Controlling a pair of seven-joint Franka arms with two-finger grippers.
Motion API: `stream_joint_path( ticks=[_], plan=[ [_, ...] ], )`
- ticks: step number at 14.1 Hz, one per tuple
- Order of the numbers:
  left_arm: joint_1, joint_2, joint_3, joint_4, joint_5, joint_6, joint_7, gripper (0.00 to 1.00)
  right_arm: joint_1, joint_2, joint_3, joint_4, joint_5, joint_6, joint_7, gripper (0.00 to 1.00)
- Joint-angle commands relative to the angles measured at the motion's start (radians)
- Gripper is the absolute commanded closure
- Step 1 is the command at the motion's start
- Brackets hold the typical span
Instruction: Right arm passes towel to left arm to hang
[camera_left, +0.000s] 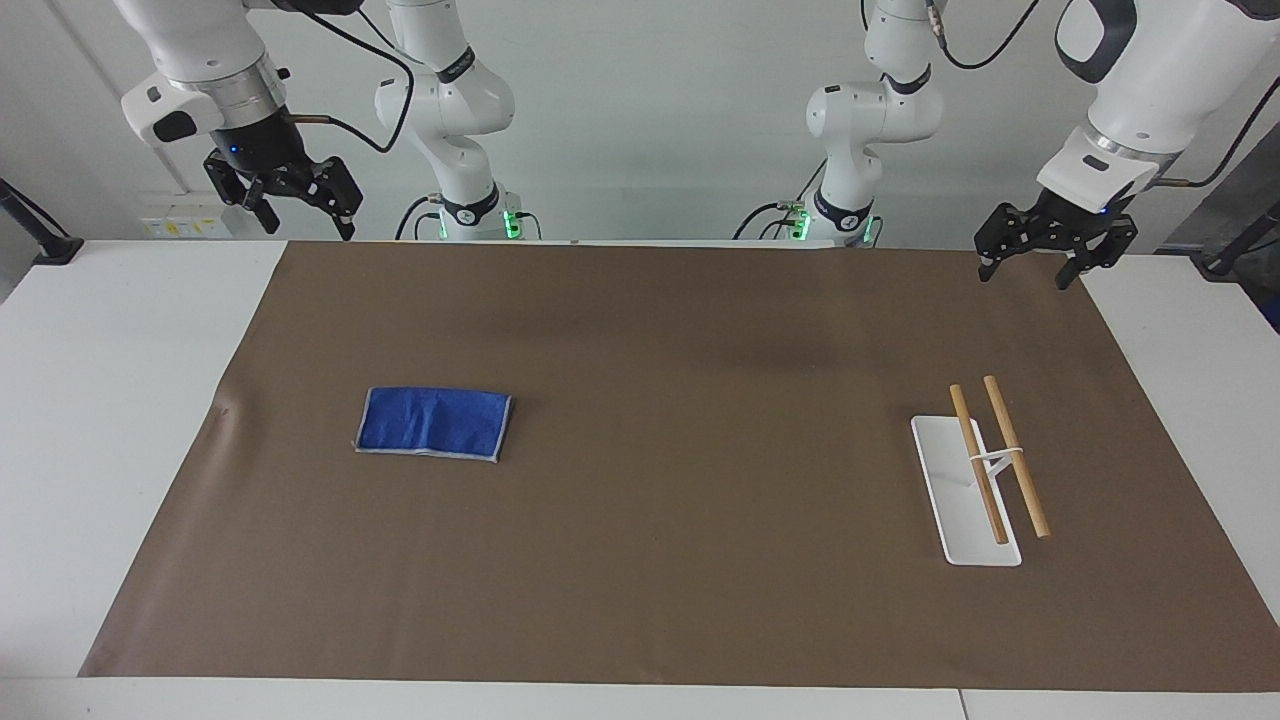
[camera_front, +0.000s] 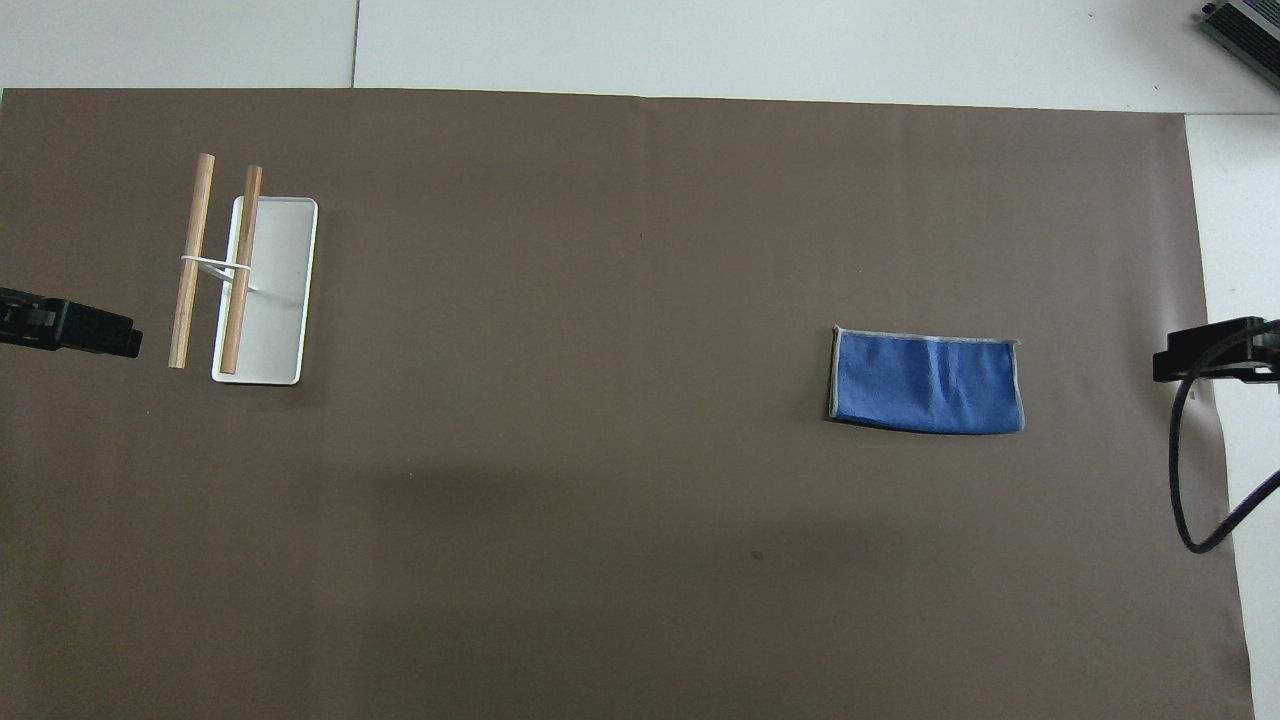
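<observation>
The blue towel lies folded flat on the brown mat, toward the right arm's end; it also shows in the overhead view. My right gripper hangs high over the mat's edge at that end, open and empty, well apart from the towel. My left gripper hangs high over the mat's edge at the left arm's end, open and empty. In the overhead view only the tips of the right gripper and the left gripper show.
A white flat-based rack with two wooden bars stands on the mat toward the left arm's end; it also shows in the overhead view. White table borders the mat.
</observation>
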Motion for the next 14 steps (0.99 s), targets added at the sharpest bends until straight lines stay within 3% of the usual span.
stream_joint_path(
  ticks=[1, 14],
  plan=[
    [-0.006, -0.029, 0.007, -0.037, -0.012, 0.018, 0.009, 0.0, -0.003, -0.023, 0.005, -0.023, 0.013, 0.001, 0.013, 0.0],
    [0.008, -0.031, 0.009, -0.037, -0.012, 0.006, 0.009, 0.0, 0.0, -0.039, 0.007, -0.049, -0.001, 0.007, 0.041, 0.0]
  ],
)
